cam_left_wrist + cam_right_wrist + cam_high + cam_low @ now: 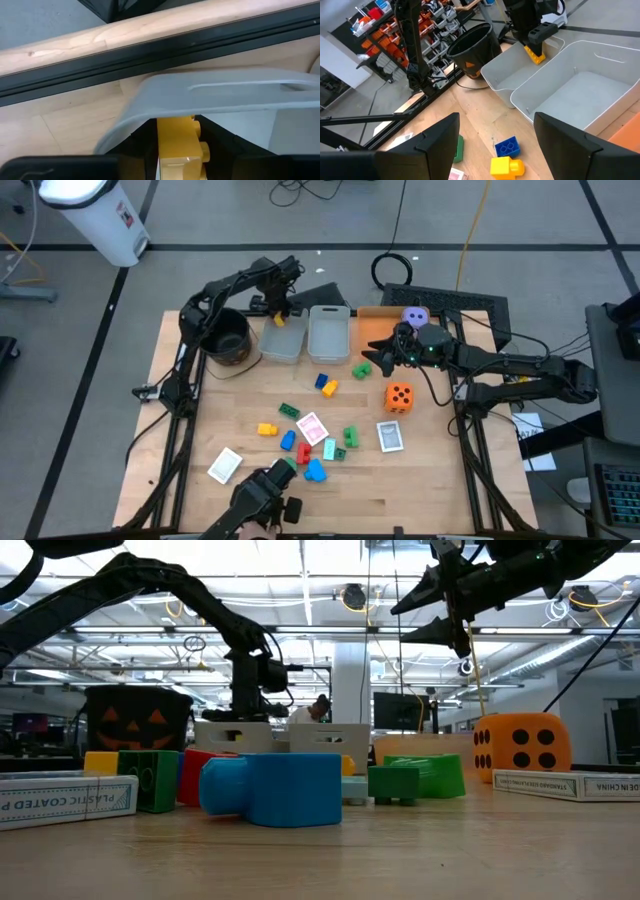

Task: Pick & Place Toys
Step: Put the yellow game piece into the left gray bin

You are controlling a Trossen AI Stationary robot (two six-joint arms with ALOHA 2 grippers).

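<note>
My left gripper [280, 308] reaches over the far end of the left clear bin [283, 342] and is opening around a yellow block [535, 55], which also fills the left wrist view [179, 146] behind the bin's rim [210, 92]. My right gripper [378, 356] hovers open above the table beside the orange tray [372, 320], near a green block [362, 368]. A blue and a yellow block [325, 385], more small blocks [305, 448], an orange die [399, 397] and playing cards [312, 427] lie on the table. A purple die [415, 316] sits on the tray. My left gripper is letting go of the yellow block between its two fingers [137, 150], on two opposite sides [165, 145]. The fingers come from above, pointing down. The block is slightly tilted below them [538, 59], over the bin's far end and clear of its floor.
A second clear bin [329, 332] stands right of the first. A round black pot [228, 338] stands left of the bins, under the left arm. More cards lie near the front [226, 465] and right [390, 436]. The table's far edge [100, 37] runs just beyond the bins.
</note>
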